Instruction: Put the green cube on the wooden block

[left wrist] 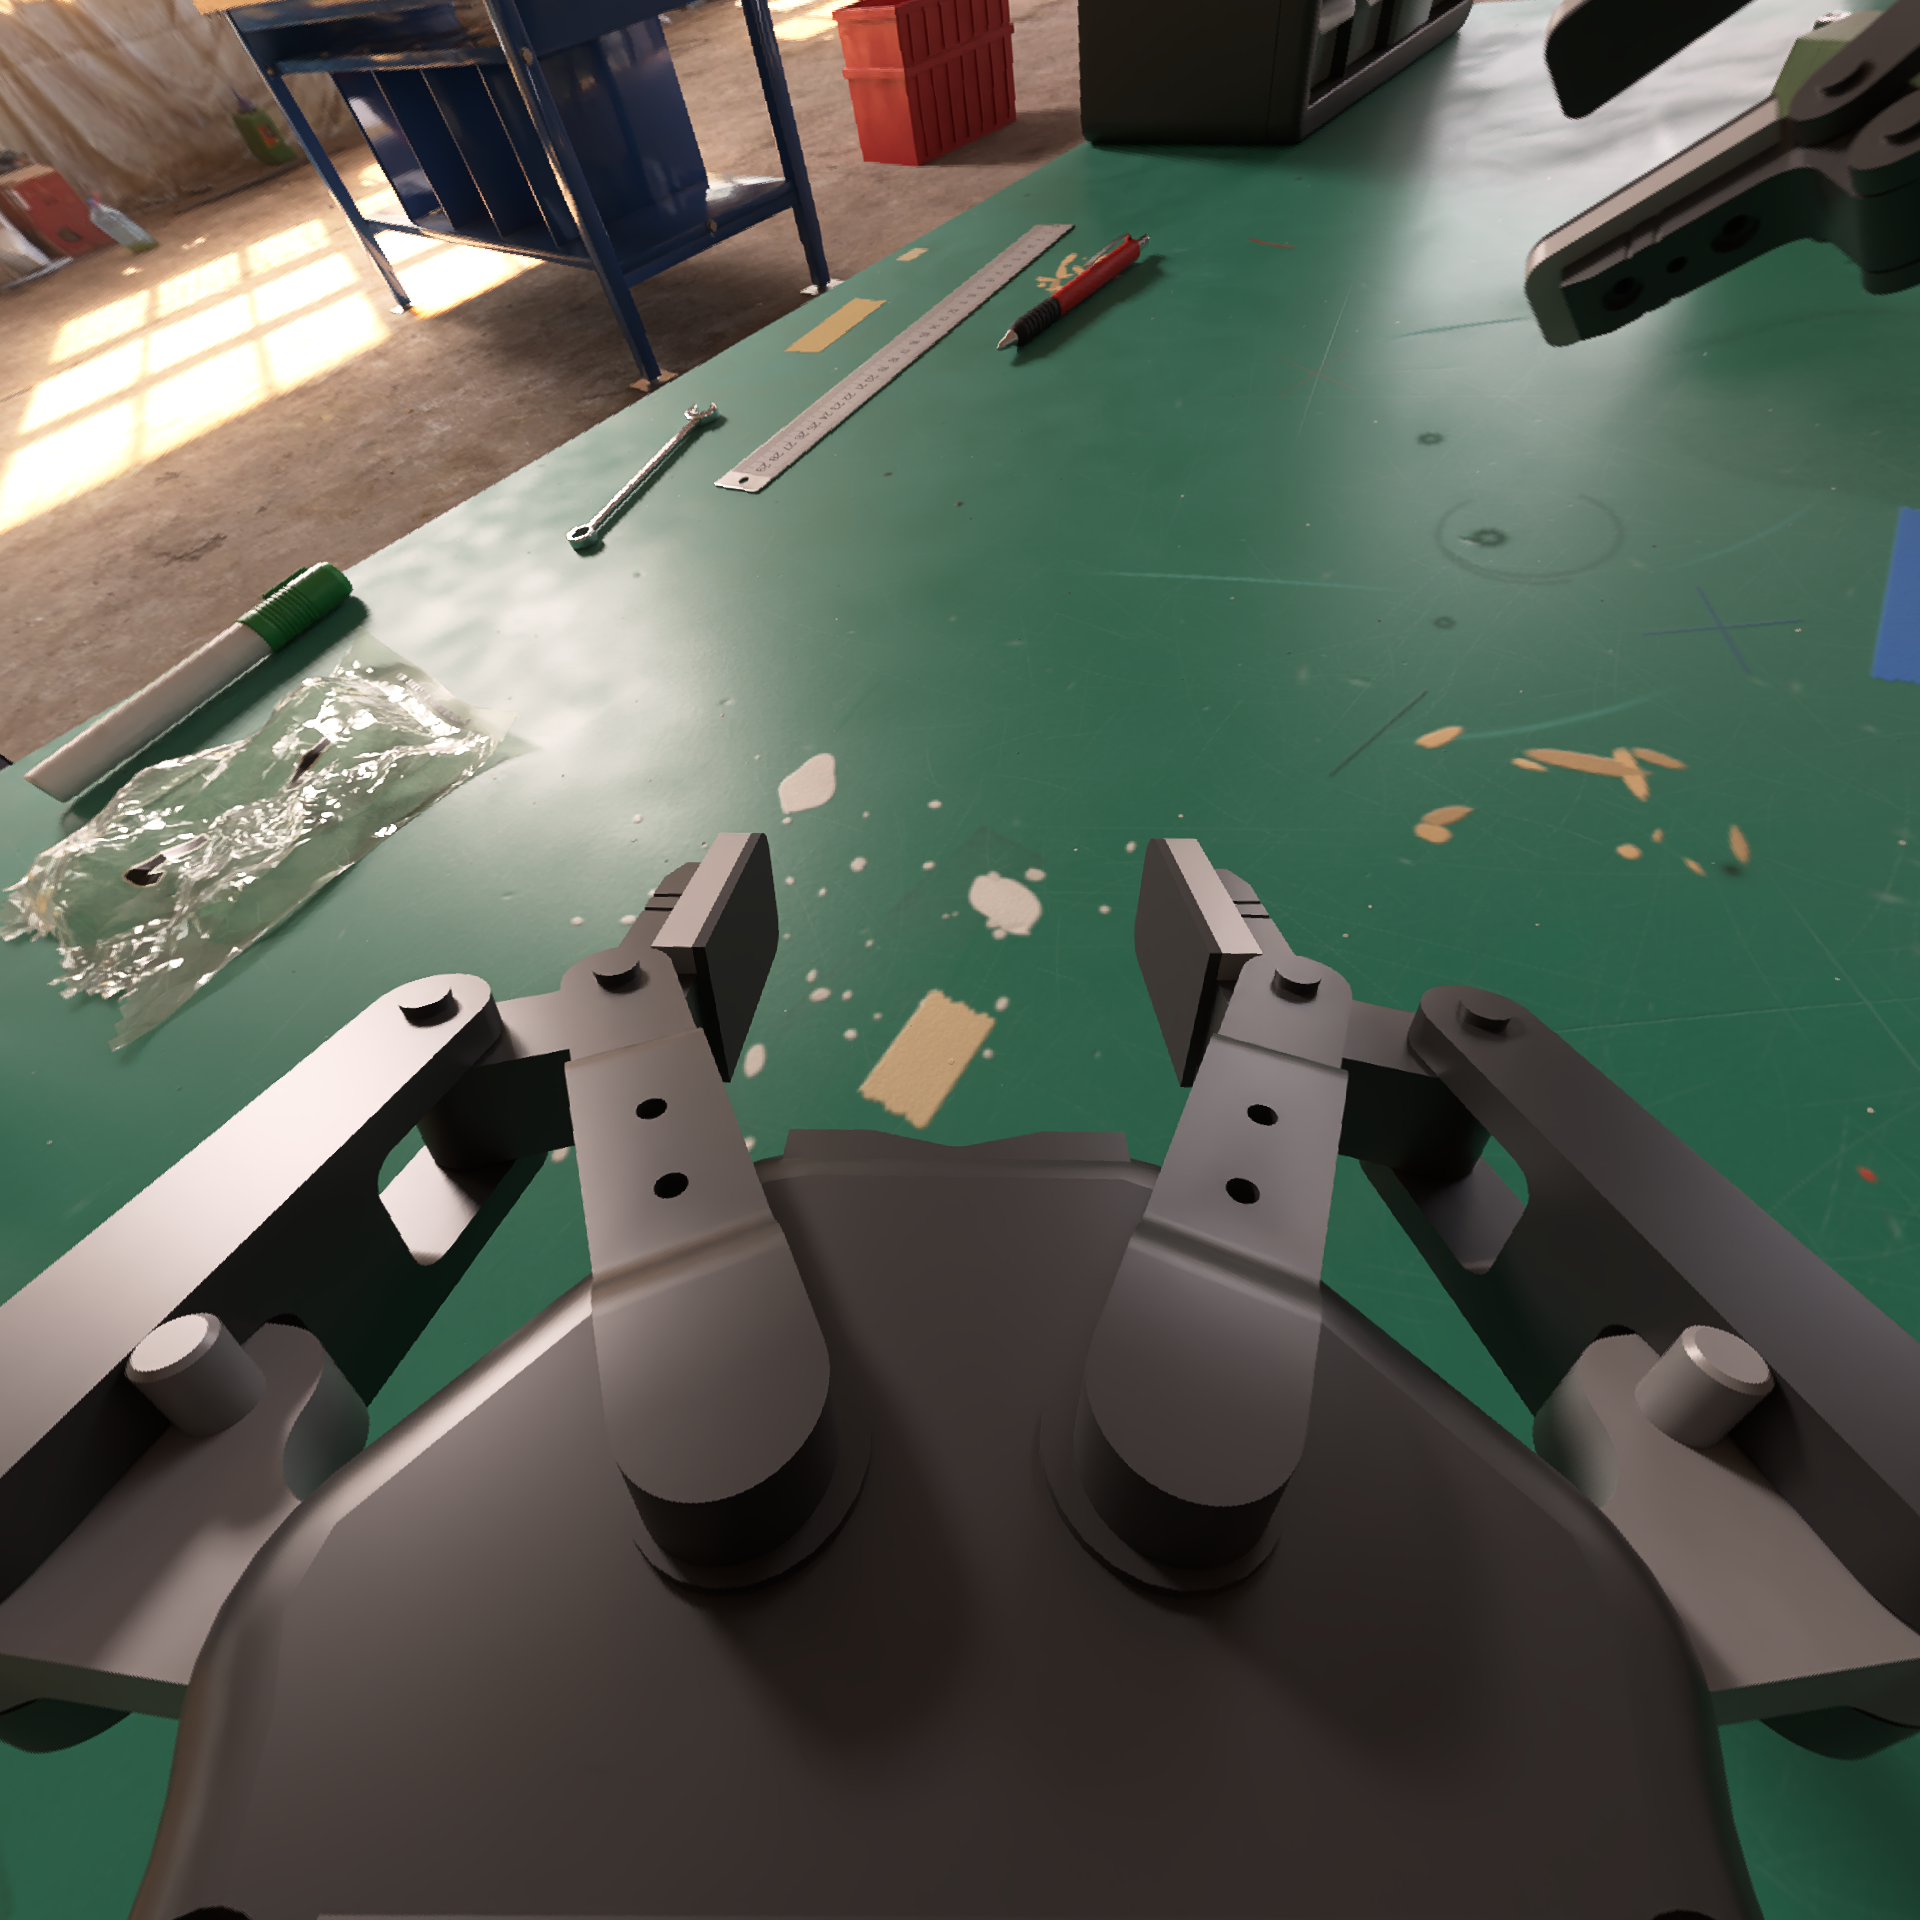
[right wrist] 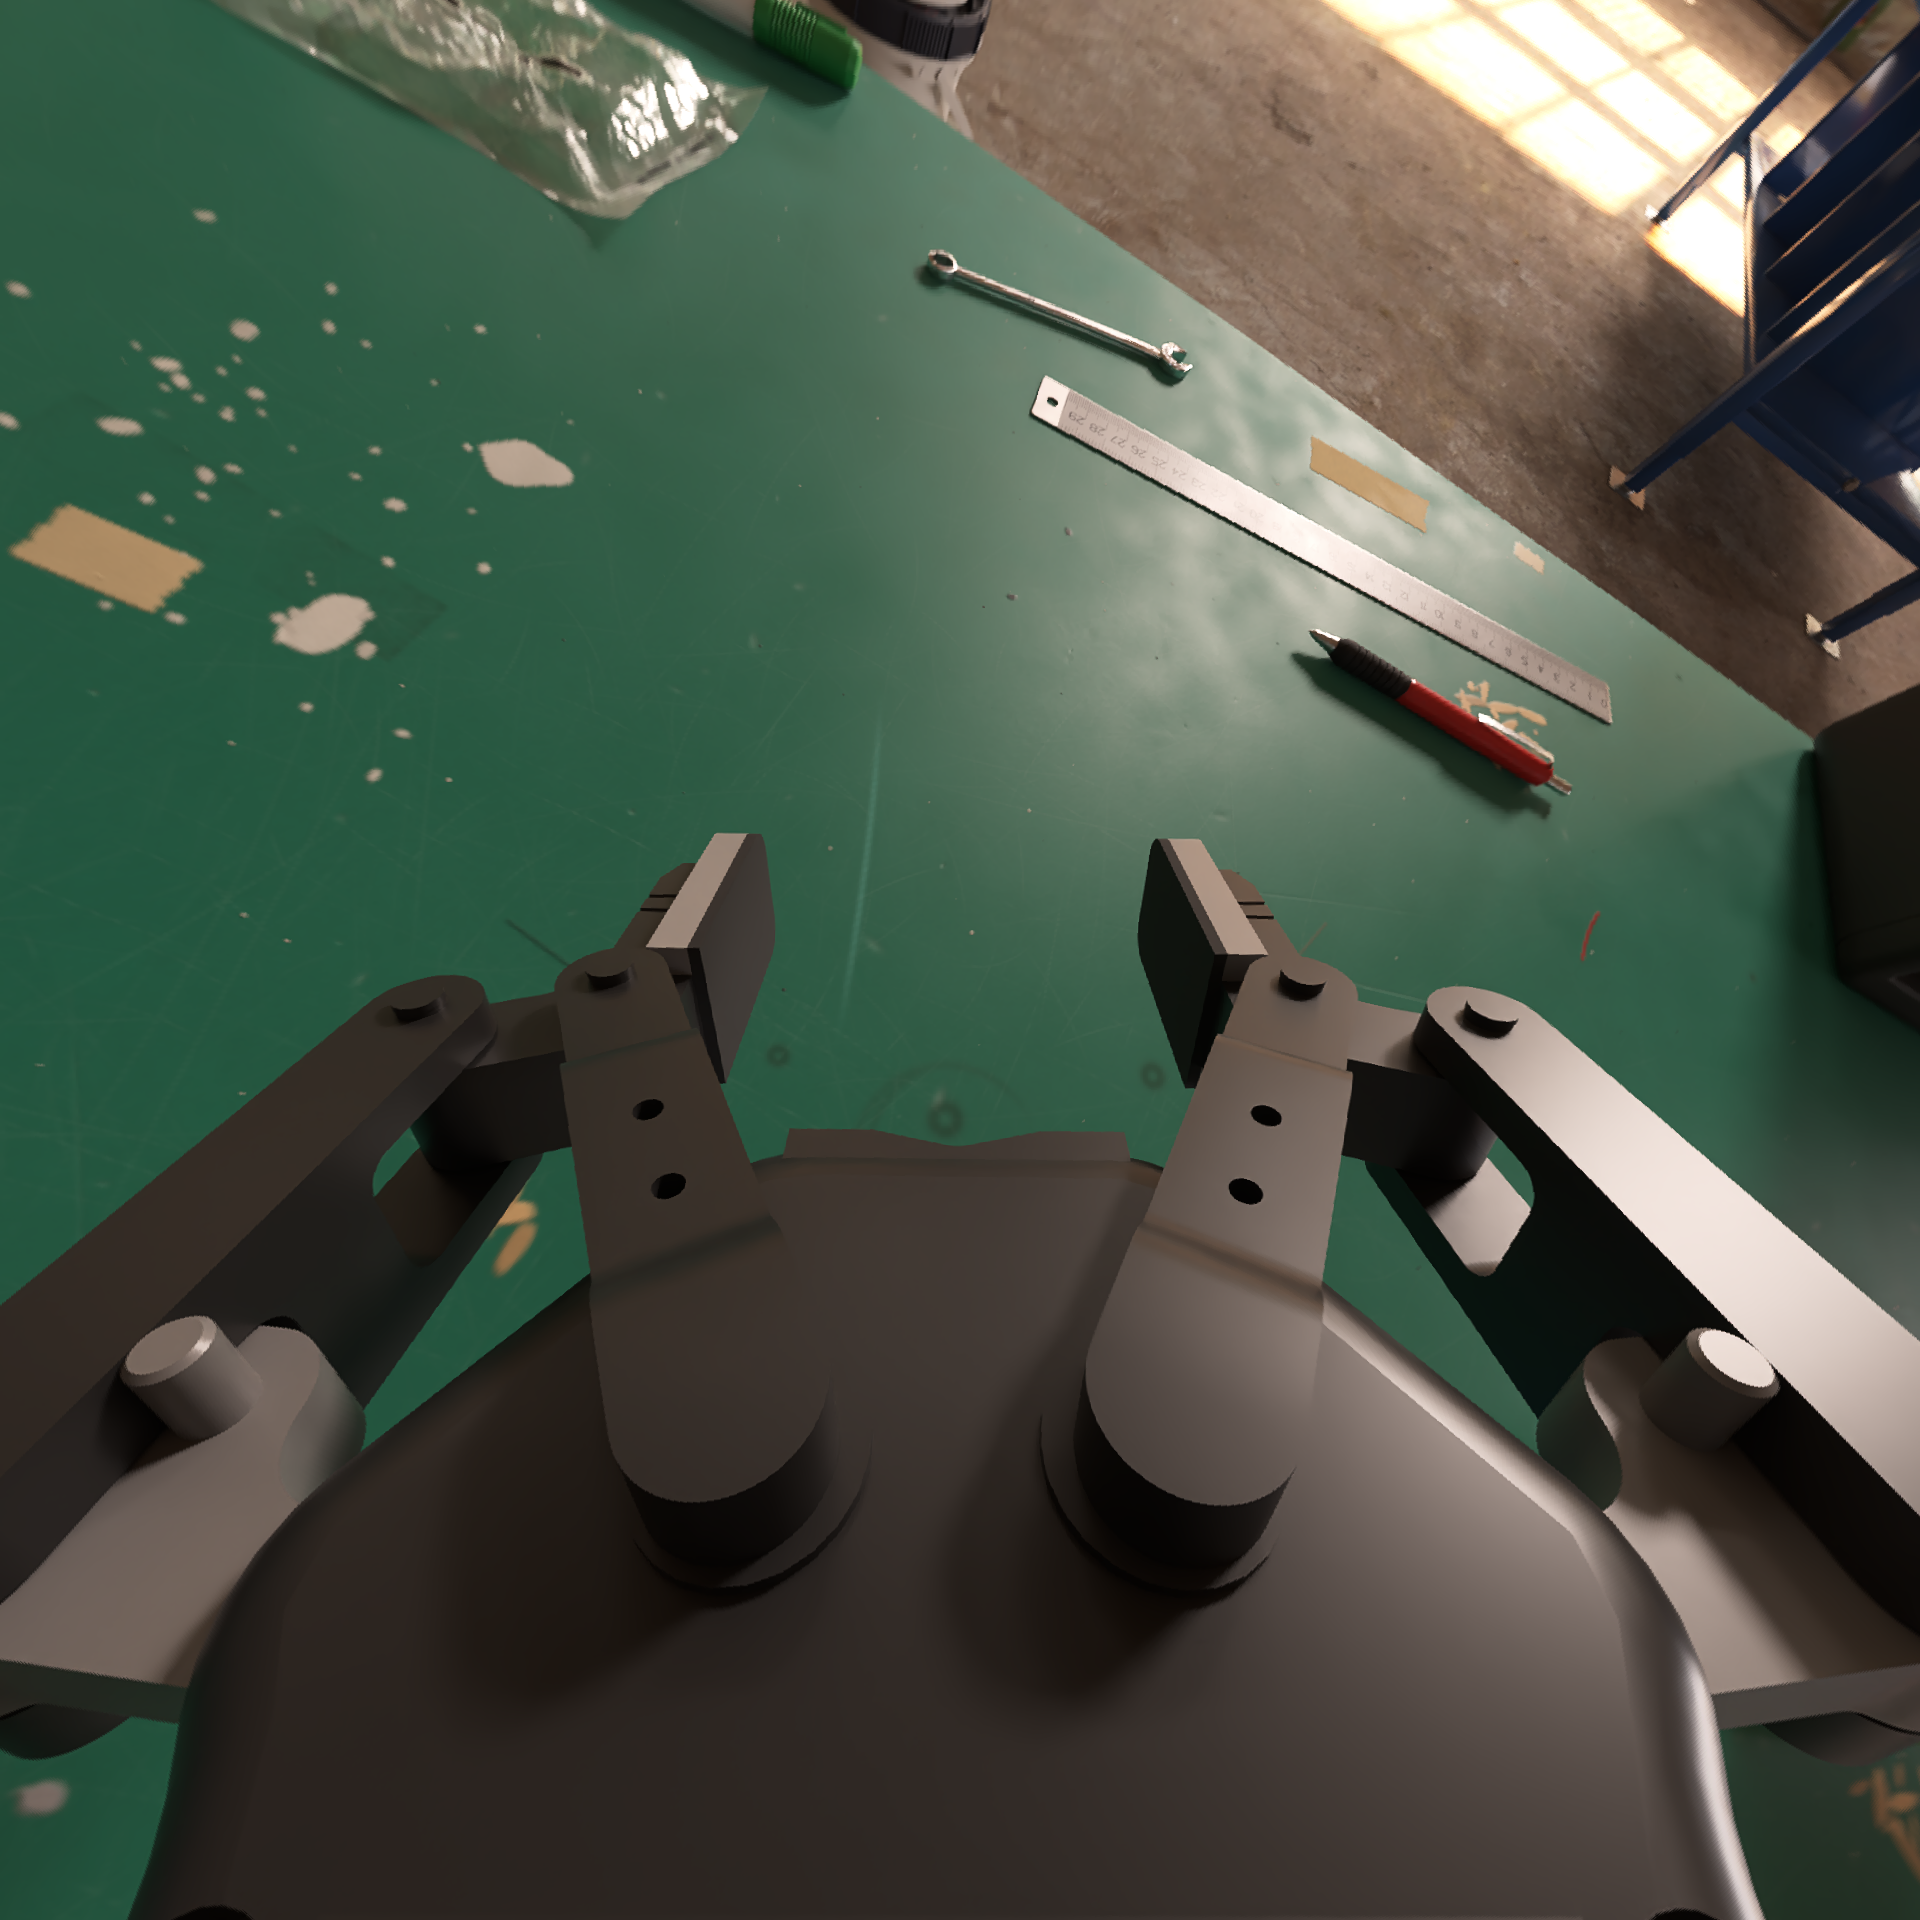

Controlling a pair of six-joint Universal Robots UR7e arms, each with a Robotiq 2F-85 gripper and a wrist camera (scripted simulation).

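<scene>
The green cube shows in part at the top right of the left wrist view, behind the right gripper; the wooden block doesn't clearly show in either view. My left gripper [left wrist: 956,935] is open and empty above the green table [left wrist: 1143,623], over white paint spots and a strip of tan tape [left wrist: 928,1058]. My right gripper [right wrist: 956,935] is open and empty above a bare part of the green table [right wrist: 831,675]. The right gripper also shows at the top right of the left wrist view [left wrist: 1745,177], held above the table.
A wrench [left wrist: 644,475], a steel ruler [left wrist: 894,358] and a red pen [left wrist: 1075,291] lie near the table's far edge. A green-capped marker [left wrist: 197,675] and a clear plastic bag [left wrist: 249,831] lie at the left. A dark box [left wrist: 1247,62] stands at the back. A blue patch [left wrist: 1899,603] is at the right.
</scene>
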